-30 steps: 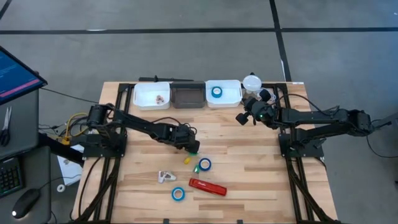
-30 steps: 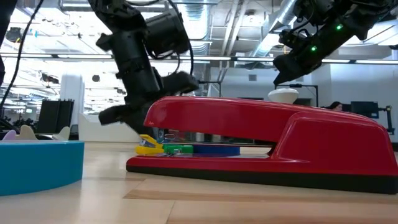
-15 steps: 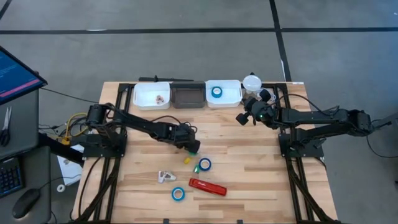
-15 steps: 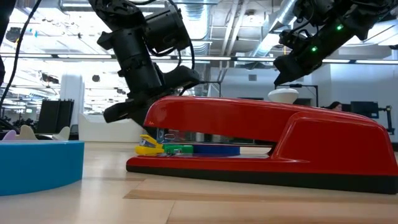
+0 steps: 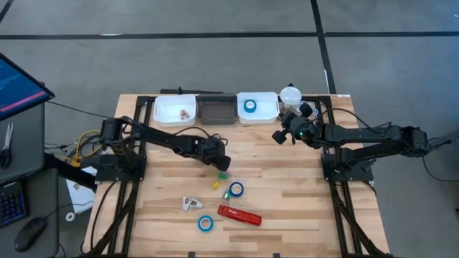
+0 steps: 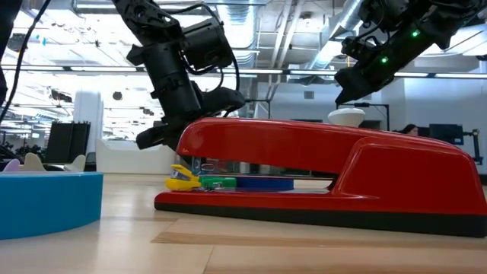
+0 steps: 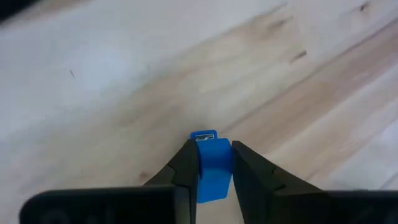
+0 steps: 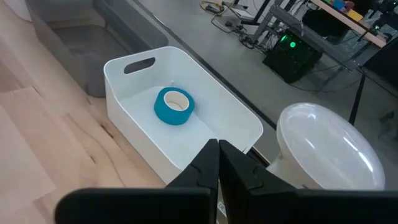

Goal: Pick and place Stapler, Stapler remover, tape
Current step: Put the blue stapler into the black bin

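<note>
My left gripper [image 5: 223, 170] hangs over the middle of the table, shut on a small blue piece [image 7: 210, 163] with a metal bit at its far end. Whether this piece is the stapler remover, I cannot tell. The red stapler [image 5: 239, 215] lies flat near the front edge. One blue tape roll [image 5: 236, 189] lies just behind it and another [image 5: 206, 223] to its left. A third roll [image 8: 174, 106] lies in the right white bin [image 5: 267, 113]. My right gripper [image 5: 276, 136] is shut on nothing, in the air beside that bin. My left gripper pinches the small blue piece between its two fingers [image 7: 188, 163], one on each side face. The piece's far end [image 7: 203, 135] sticks out past the fingertips. The fingers slant steeply down from the table's left. The piece appears to be held above the boards.
A yellow bit [image 5: 214, 184] and a green bit [image 5: 226, 193] lie beside the tape roll. A white clawed item [image 5: 190, 203] lies farther left. A grey bin [image 5: 216, 111] and a left white bin [image 5: 176, 110] line the far edge. A white dome [image 5: 290, 94] stands at the far right.
My left gripper has moved a little toward the table's far edge and risen slightly. The stapler, the tape rolls and the coloured bits lie as before.
</note>
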Motion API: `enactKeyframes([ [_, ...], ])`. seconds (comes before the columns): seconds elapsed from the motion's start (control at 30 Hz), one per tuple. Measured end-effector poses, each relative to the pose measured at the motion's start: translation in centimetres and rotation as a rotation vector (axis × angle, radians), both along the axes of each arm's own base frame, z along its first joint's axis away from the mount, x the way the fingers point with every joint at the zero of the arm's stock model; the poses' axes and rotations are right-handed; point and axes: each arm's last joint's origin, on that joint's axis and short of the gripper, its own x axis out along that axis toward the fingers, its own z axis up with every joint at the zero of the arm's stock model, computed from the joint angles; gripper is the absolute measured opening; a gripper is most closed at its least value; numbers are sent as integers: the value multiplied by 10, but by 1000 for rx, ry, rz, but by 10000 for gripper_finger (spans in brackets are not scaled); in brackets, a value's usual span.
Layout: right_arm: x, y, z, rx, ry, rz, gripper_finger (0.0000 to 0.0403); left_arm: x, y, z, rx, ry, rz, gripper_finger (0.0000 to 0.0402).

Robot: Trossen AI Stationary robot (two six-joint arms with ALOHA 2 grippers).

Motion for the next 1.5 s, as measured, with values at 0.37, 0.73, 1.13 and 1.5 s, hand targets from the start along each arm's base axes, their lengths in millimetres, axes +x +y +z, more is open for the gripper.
enactKeyframes([
  [0.37,-2,-6,0,-1,-6,-32,0,-15,37,64,252,-161,-24,59],
  [0.73,-2,-9,1,10,-22,-25,0,-46,101,116,587,-242,58,59],
  [1.13,-2,-10,2,9,-31,-31,0,-42,150,84,520,-175,58,59],
  [1.5,-2,-10,1,11,-21,-31,0,-15,184,50,478,-82,31,59],
])
